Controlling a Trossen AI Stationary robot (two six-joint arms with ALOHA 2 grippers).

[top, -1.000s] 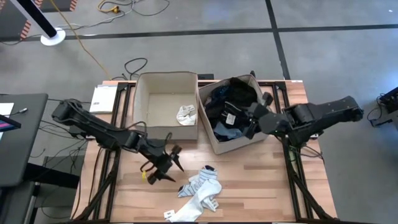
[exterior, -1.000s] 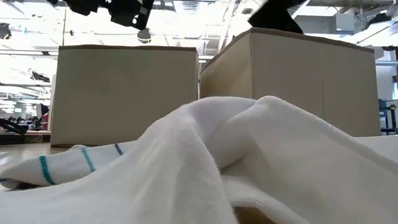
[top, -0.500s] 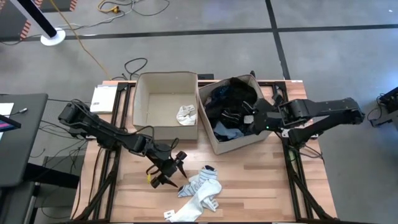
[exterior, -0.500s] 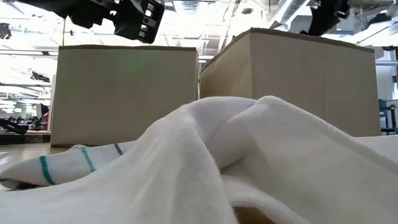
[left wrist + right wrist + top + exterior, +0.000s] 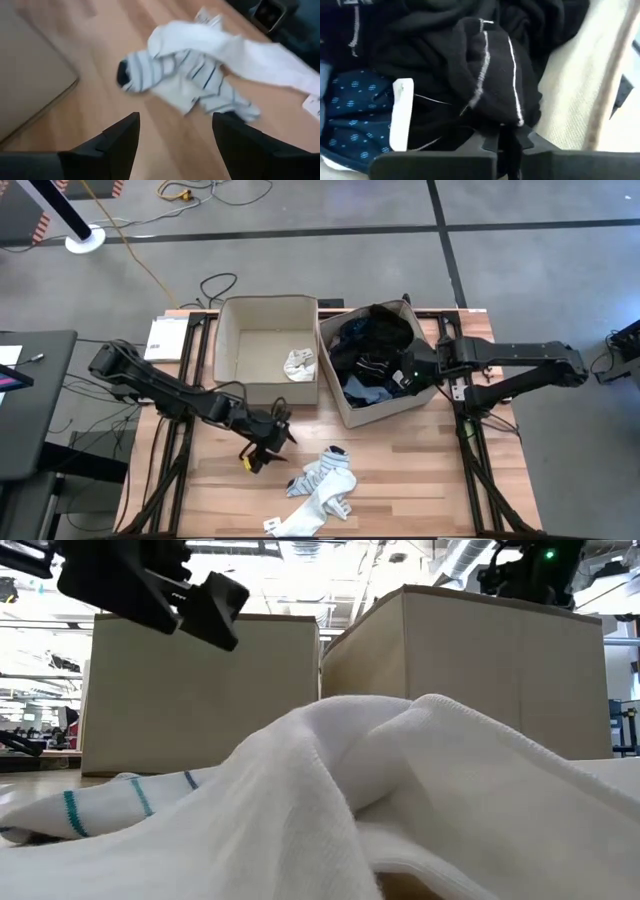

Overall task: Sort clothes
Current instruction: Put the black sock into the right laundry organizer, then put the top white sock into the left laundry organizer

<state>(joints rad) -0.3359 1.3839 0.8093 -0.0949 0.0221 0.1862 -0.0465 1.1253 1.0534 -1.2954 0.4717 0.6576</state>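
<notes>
lying diagonally: white socks (image 5: 320, 488) on table (image 5: 420, 470)

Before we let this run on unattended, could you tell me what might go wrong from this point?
1. The open left gripper hangs beside overlapping light clothes: a striped sock under a white garment. A pinch may lift both.
2. The right gripper sits nearly shut in the right bin against a black garment; pulling out could drag it along.
3. That bin looks heaped, so pieces might spill.
</notes>
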